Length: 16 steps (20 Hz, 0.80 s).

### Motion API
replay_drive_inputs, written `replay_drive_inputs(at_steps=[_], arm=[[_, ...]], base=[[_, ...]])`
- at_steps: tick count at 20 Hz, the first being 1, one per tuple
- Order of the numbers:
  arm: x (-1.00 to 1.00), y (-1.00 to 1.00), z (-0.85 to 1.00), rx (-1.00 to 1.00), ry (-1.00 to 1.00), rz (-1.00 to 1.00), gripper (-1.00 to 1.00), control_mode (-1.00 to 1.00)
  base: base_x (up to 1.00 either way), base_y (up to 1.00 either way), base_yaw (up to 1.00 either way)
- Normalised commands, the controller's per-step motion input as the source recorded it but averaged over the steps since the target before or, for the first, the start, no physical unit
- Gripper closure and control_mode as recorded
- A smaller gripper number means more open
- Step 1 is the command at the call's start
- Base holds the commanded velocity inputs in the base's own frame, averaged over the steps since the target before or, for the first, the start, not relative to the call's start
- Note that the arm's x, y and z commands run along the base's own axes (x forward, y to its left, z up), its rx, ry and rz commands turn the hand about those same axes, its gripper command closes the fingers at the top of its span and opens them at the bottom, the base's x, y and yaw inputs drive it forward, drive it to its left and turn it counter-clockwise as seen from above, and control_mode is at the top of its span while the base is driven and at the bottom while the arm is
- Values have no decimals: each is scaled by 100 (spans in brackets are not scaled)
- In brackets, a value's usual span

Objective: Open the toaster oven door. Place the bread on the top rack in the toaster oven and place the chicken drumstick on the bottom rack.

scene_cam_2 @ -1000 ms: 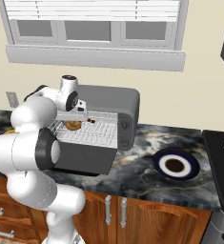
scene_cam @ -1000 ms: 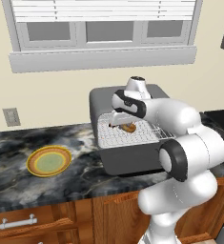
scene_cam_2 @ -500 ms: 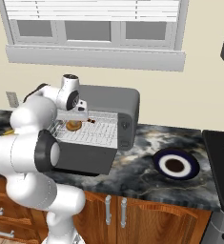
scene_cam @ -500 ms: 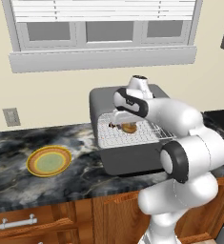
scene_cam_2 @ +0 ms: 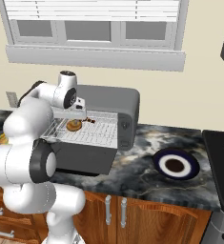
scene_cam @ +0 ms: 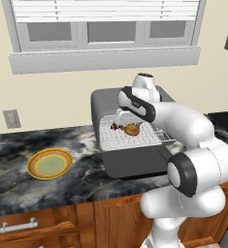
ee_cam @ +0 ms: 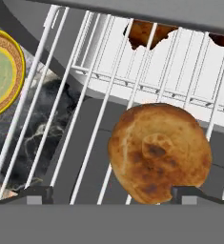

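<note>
Hand view: round tan-brown bread lies flat on silver wire rack, placed for toasting.
Gripper: released, jaws spread either side of bread.
Dark grey door: lowered for access.

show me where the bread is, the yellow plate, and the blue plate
bread (ee_cam: 159, 152), hand view, centre of its browned top, lying on the wire rack.
yellow plate (scene_cam: 50, 163), left base view, its green middle, on the counter.
blue plate (scene_cam_2: 176, 165), right base view, its dark brown centre.

Cream wall, white-framed window with blinds, dark marble counter, wooden cabinets below.
</note>
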Motion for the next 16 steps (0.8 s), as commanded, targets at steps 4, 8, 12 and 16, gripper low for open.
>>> replay_drive_inputs(at_steps=[4,8,12,16], arm=[[-45,0,23,0,-3,-7,-100,-100],[-57,0,5,0,0,-10,-100,-100],[-45,0,0,0,0,-12,-100,-100],[-29,0,0,0,0,-6,-100,-100]], base=[[0,0,0],[0,0,0],[0,0,0],[0,0,0]])
